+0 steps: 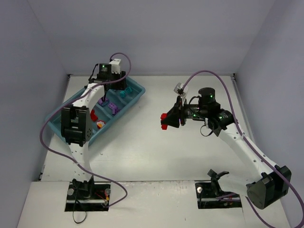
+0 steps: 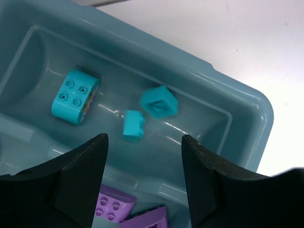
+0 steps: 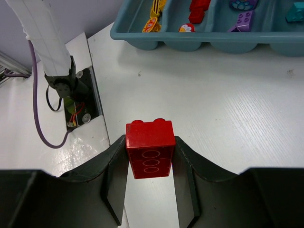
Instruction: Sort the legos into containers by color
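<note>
Overhead, the teal-blue tray [image 1: 134,98] lay slantwise on the left half of the white table [image 1: 142,156]. The left gripper [image 1: 122,85] hung over its far end. Well apart from it, to the right, the right gripper [image 1: 170,118] held a red brick [image 1: 164,121] above bare table.

From the left wrist, the left gripper [image 2: 145,147] had its fingers [image 2: 83,175] spread wide with nothing between them, over the tray's end compartment [image 2: 204,95]. Three teal bricks lay in view there: a rounded one [image 2: 74,96] showing its studs, a small one [image 2: 132,125] near the middle, and a third [image 2: 159,101], blurred, just beside the small one. Whether that third one touched the floor could not be told. Beyond the divider, purple bricks [image 2: 116,206] showed low between the fingers.

From the right wrist, the right gripper [image 3: 149,164] had its fingers [image 3: 114,175] clamped on the two sides of the red brick [image 3: 149,152], whose studs pointed toward the tray [image 3: 199,43]. The tray ran along the top edge, well apart from the brick. Left to right, its compartments held orange-yellow pieces [image 3: 154,16], red bricks [image 3: 197,9], a purple brick [image 3: 243,20] and a teal brick [image 3: 294,12].
</note>
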`<state>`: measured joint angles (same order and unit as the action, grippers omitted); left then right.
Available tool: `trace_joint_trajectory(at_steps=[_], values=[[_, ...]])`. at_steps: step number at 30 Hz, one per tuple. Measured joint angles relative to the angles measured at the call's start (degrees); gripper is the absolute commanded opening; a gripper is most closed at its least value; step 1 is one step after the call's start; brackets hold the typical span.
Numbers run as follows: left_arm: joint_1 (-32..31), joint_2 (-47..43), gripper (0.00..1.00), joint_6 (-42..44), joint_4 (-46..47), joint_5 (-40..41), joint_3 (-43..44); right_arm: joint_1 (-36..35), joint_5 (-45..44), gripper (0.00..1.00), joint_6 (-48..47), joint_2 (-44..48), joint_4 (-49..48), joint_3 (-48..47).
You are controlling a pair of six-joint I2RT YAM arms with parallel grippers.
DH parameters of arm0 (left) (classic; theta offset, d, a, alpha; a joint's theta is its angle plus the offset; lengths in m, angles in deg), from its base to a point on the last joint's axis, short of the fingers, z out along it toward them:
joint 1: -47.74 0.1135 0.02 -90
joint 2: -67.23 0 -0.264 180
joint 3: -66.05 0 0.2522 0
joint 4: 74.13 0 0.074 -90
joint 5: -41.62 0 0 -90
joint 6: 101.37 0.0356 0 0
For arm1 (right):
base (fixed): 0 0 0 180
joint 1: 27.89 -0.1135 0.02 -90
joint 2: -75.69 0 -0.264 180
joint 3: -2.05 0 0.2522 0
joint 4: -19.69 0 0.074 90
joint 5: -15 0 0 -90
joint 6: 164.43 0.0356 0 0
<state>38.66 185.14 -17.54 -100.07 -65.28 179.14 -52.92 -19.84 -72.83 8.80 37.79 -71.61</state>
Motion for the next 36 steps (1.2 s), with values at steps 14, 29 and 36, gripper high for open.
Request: trace_joint_trajectory(at_steps=[14, 29, 36], values=[[-4.09, -27.19, 0.61, -4.59, 8.59, -5.42, -26.73, 0.00, -11.21, 0.00, 7.72, -4.07, -1.27, -4.20], [-30.18, -46.05, 0.61, -12.37, 18.21, 2.97, -38.38, -0.17, -29.07, 0.04, 24.37, -4.74, -6.69, -5.18], [-32.94, -45.27, 0.61, -13.75, 21.09, 3.76, -38.38, -0.57, -30.38, 0.06, 27.17, -4.74, -7.26, -5.18]])
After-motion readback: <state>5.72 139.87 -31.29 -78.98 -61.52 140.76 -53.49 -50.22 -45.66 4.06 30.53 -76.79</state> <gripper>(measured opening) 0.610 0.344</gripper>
